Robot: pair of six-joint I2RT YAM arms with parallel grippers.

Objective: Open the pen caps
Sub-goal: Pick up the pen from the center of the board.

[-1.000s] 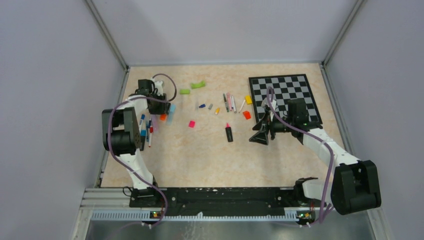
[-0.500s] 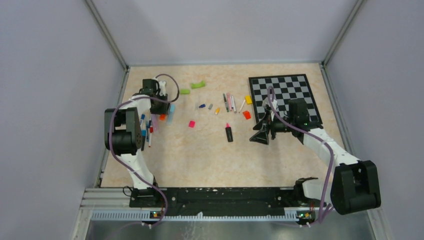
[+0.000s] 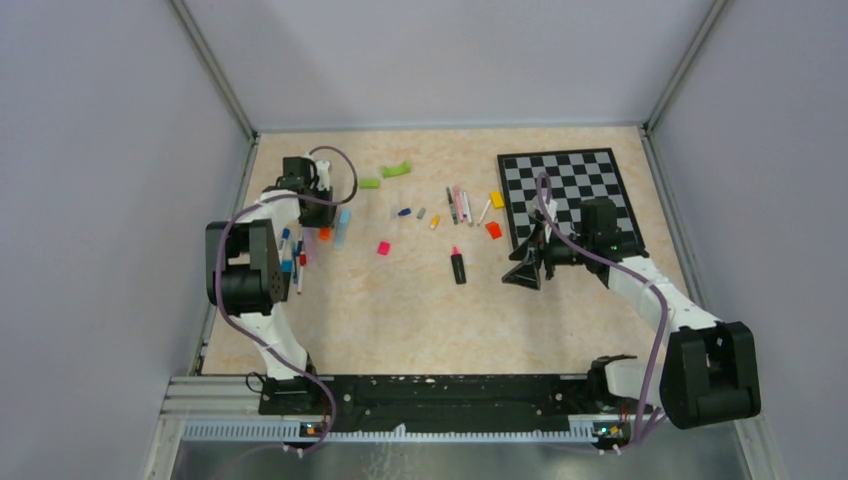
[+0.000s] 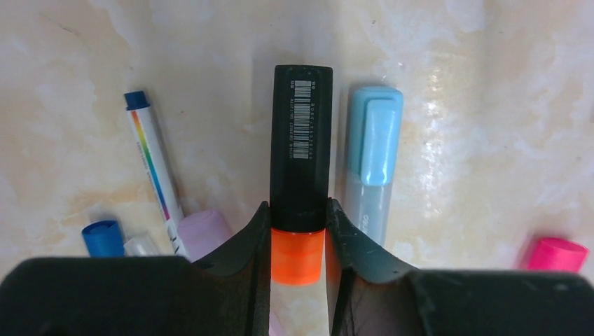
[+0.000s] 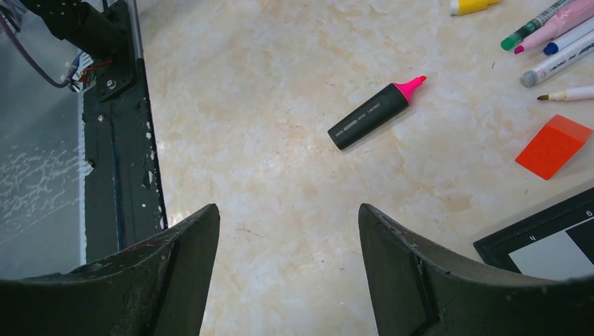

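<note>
In the left wrist view my left gripper (image 4: pixel 298 210) is shut on a black highlighter (image 4: pixel 301 140); both fingers press the barrel just above its orange cap (image 4: pixel 298 255). It lies flat on the table. Beside it lie a light-blue capped pen (image 4: pixel 375 161), a white pen with a blue cap (image 4: pixel 153 161), a loose blue cap (image 4: pixel 103 236) and a pink cap (image 4: pixel 557 253). From above, that gripper (image 3: pixel 320 222) is at the far left. My right gripper (image 3: pixel 522 272) hangs open over bare table, near an uncapped pink-tipped highlighter (image 5: pixel 375 113).
A chessboard (image 3: pixel 575 190) lies at the back right, behind the right arm. Several pens (image 3: pixel 460 205), an orange block (image 5: pixel 553 145), a yellow block (image 3: pixel 497 199) and green curved pieces (image 3: pixel 397 170) are scattered mid-table. More pens (image 3: pixel 290 255) lie by the left wall.
The left gripper's jaws have closed in onto the black highlighter by its orange cap. The right arm has not moved.
</note>
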